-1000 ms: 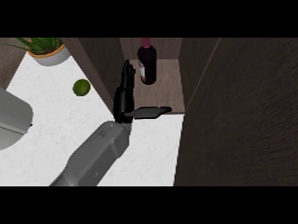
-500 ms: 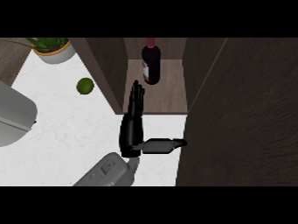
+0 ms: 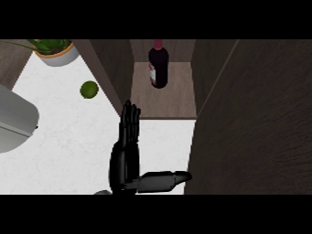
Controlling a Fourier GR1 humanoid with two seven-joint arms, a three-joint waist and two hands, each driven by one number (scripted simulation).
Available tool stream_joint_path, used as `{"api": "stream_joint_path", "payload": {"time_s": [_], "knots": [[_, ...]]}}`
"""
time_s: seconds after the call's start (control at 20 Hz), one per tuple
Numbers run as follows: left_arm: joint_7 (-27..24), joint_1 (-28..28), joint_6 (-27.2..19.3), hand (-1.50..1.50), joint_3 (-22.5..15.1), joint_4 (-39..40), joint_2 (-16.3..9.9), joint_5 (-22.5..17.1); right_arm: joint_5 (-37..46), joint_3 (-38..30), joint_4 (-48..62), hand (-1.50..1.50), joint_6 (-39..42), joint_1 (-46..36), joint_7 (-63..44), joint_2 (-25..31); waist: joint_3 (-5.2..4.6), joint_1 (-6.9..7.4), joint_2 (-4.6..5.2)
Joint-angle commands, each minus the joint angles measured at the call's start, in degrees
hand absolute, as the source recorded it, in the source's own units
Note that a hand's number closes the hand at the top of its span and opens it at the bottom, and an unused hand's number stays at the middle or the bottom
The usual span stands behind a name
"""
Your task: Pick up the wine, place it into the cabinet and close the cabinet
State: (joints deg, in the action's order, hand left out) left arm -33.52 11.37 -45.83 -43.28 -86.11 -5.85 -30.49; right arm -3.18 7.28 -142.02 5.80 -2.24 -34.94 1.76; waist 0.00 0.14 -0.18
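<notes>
The dark wine bottle (image 3: pixel 158 68) stands upright at the back of the cabinet's shelf (image 3: pixel 166 101), free of any hand. My left hand (image 3: pixel 126 148) is over the white counter just in front of the shelf's front edge, well short of the bottle. It is open and holds nothing: its fingers point straight toward the cabinet and its thumb (image 3: pixel 162 179) sticks out to the right. The cabinet's dark door (image 3: pixel 266 119) stands open on the right, beside the hand. My right hand does not show.
A green lime (image 3: pixel 89 89) lies on the white counter (image 3: pixel 63 151) left of the cabinet. A potted plant (image 3: pixel 56 51) stands at the far left corner. A large grey rounded body (image 3: pixel 3 121) fills the left edge.
My left hand has pulled back out of the cabinet toward me, leaving the bottle standing on the shelf. Its forearm has dropped out of view.
</notes>
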Motion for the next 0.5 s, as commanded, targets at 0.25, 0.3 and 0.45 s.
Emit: {"api": "stream_joint_path", "payload": {"time_s": [0.25,0.3,0.45], "knots": [[2.8,-11.6,-0.1,-1.5,-5.0,-17.9,-7.9,4.3,-10.0,-2.7,-3.2,-1.5,3.3,3.1,-1.7,1.4,0.04,-0.01,0.03],[1.5,-12.6,3.6,-1.5,-2.7,-17.4,-9.7,2.6,-6.2,1.8,-4.5,-1.5,1.5,2.7,-3.1,-0.7,-0.01,-0.01,0.03],[3.8,-15.4,4.0,-1.5,-4.2,-24.7,-14.4,3.7,-9.7,0.0,-2.8,1.5,4.8,3.8,-3.2,1.6,0.03,0.12,0.02]]}}
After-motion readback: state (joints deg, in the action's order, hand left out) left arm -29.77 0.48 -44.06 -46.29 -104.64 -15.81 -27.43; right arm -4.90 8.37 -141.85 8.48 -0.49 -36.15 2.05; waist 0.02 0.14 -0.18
